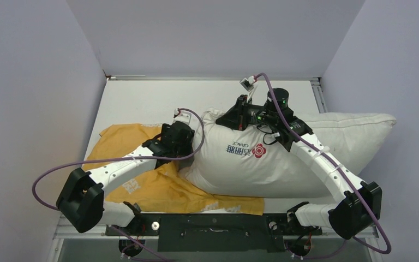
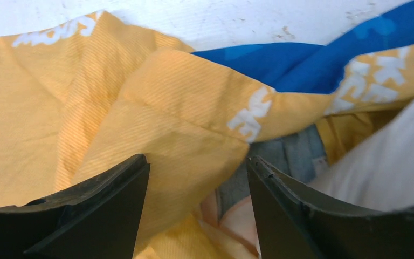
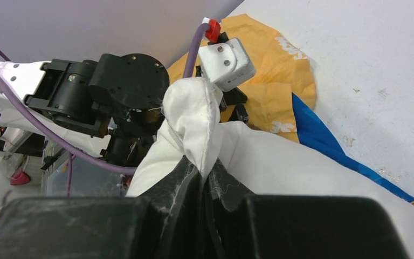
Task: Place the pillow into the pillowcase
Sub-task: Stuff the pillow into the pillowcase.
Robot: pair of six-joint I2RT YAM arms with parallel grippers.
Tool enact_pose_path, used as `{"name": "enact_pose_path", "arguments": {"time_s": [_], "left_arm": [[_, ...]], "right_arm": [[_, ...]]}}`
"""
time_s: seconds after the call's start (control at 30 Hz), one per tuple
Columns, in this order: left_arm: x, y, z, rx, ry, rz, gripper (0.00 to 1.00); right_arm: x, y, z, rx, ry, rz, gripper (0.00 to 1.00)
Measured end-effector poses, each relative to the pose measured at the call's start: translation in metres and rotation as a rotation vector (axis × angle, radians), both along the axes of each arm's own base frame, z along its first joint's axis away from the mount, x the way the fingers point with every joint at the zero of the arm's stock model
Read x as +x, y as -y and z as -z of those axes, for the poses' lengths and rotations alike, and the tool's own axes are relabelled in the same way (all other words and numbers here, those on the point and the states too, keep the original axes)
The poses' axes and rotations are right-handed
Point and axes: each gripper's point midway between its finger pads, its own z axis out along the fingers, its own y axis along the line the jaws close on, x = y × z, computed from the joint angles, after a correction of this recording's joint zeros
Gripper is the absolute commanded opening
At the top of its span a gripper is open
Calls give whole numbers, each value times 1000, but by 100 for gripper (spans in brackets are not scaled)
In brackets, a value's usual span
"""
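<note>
The plump white pillow (image 1: 283, 158) lies across the middle and right of the table, with a red and blue logo on its top face. Its left end rests on the orange-yellow pillowcase (image 1: 158, 188), which is crumpled flat at the left. My right gripper (image 3: 202, 170) is shut on a bunched corner of the pillow (image 3: 194, 113) at its far left end. My left gripper (image 2: 197, 162) is open just above a raised fold of the pillowcase (image 2: 140, 97), beside the pillow (image 2: 388, 162). Orange fabric shows between its jaws without being pinched. The blue face of the pillowcase (image 2: 280, 65) shows behind the fold.
The white table (image 1: 158, 101) is boxed in by grey walls at the left, right and back. The pillow's right end reaches the right wall. A purple cable (image 1: 49, 169) loops off the left arm. The left arm's wrist (image 3: 86, 91) sits close to my right gripper.
</note>
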Motion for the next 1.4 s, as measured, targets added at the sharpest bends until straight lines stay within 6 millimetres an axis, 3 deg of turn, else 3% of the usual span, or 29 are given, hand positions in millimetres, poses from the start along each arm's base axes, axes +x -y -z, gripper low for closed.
{"name": "enact_pose_path", "arguments": {"time_s": [0.13, 0.2, 0.37, 0.47, 0.53, 0.63, 0.67, 0.73, 0.83, 1.0, 1.23, 1.3, 1.4], "left_arm": [[12, -10, 10, 103, 27, -26, 69], [19, -13, 16, 153, 35, -29, 64], [31, -15, 31, 250, 21, -26, 20], [37, -13, 33, 279, 18, -19, 0], [39, -12, 29, 281, 25, -17, 4], [41, -10, 23, 278, 35, -2, 43], [40, -9, 20, 277, 37, 9, 51], [38, -5, 12, 256, 45, 37, 62], [34, 3, -2, 216, 74, 75, 71], [20, 13, -3, 187, 81, 151, 73], [21, 10, 38, 274, 5, 152, 73], [22, 6, 53, 323, -18, 136, 65], [29, 1, 63, 376, -24, 92, 35]], "right_arm": [[2, 3, 0, 0, -1, 9, 5], [4, 4, 0, -1, -2, 14, 5], [8, 9, 1, -3, -7, 29, 5], [11, 14, 3, -11, -12, 43, 5], [13, 18, 4, -13, -14, 51, 5], [12, 22, 3, -14, -14, 53, 5], [11, 23, 2, -14, -14, 51, 5], [10, 24, 1, -13, -14, 48, 5], [8, 25, 1, -10, -17, 39, 5], [7, 26, 0, -5, -22, 30, 5], [11, 32, 0, -2, -27, 44, 5], [13, 34, 0, -2, -28, 51, 5], [15, 36, 0, -3, -29, 60, 5]]}}
